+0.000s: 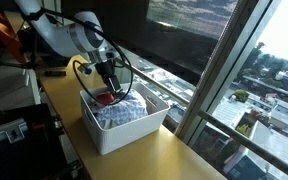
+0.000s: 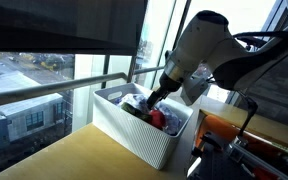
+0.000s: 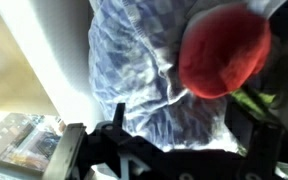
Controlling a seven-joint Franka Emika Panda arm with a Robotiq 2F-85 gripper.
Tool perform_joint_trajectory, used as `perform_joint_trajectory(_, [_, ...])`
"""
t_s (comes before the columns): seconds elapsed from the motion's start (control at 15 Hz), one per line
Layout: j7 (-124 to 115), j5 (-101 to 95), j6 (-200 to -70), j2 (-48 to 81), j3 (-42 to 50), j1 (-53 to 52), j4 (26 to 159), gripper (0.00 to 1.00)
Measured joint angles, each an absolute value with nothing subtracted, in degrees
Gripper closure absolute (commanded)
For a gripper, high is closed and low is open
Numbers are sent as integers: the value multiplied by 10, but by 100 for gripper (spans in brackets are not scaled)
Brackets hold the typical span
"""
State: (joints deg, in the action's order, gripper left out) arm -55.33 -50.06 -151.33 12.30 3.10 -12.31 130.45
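Toward the window edge of the wooden counter (image 1: 169, 158) stands a white bin (image 1: 122, 138). At its left end the gripper (image 1: 107, 86) hangs inside, close over a red bundle (image 1: 105, 98) (its jaws are fully apart). Right of that, blue-and-white patterned cloth (image 1: 129, 110) fills the bin, pressing against the red bundle. Farther right, slanted window glass (image 1: 246, 70) shows city rooftops.

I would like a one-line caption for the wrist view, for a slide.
Wrist view: a red rounded object rests against crumpled blue-and-white cloth inside a white bin.
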Motion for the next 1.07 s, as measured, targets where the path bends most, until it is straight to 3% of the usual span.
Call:
perform_joint_trajectory(0.53, [-453, -412, -1484, 40, 20, -78, 1267, 0])
perform_joint_trajectory(1.07, [-453, -411, -1484, 36, 17, -78, 1268, 0])
